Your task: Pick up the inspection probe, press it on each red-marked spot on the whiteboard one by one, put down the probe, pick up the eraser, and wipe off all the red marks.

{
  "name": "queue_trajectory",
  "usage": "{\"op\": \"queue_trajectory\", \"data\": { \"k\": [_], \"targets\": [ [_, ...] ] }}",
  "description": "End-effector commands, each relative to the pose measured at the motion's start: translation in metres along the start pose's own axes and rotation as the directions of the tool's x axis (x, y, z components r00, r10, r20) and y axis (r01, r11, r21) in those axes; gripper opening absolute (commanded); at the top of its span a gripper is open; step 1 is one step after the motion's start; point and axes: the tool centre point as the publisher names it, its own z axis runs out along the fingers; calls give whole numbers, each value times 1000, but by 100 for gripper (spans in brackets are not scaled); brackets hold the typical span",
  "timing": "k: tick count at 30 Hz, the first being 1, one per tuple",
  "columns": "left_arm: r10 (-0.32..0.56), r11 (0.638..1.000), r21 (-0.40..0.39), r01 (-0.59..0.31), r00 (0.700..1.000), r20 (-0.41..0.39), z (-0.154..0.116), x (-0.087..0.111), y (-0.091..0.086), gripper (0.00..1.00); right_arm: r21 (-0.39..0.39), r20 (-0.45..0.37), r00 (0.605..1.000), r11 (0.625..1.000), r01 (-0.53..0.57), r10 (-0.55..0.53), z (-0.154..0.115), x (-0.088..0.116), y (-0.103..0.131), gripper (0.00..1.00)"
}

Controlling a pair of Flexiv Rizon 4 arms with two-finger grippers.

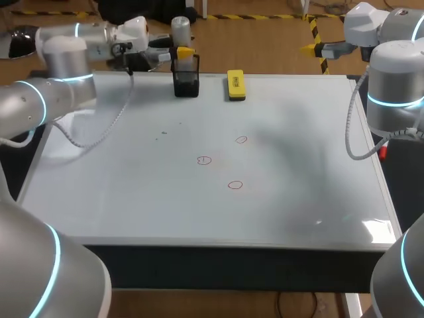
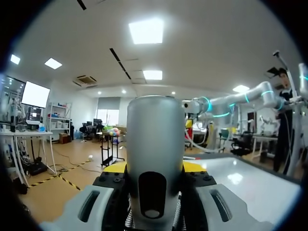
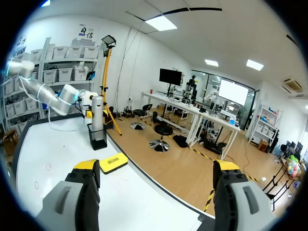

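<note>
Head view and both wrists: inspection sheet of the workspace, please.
Surface: whiteboard, faint smudges, glare at the near right corner.
Job's things: red marks, three, unwiped; inspection probe upright in black holder; yellow eraser lying beside the holder.
Clutter: red-capped marker at the table's right edge, beside the whiteboard.
Grippers: left gripper shut on the probe; right gripper open, empty, beyond the far right corner.
Cables: left arm cable droops over the board; right arm cable loops at its edge.
Surroundings: nothing seen reaching over the table.
</note>
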Motion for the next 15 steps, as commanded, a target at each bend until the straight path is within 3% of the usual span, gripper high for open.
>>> {"op": "queue_trajectory", "data": {
  "k": [1, 15],
  "targets": [
    [13, 1000, -29, -12, 1000, 26, 0, 13, -13, 0, -1, 0, 1000, 1000, 0, 0, 0, 0, 0, 100],
    [24, 999, -42, -23, 999, 26, -6, 9, -41, 0, -1, 0, 1000, 1000, 0, 0, 0, 0, 0, 100]
  ]
}}
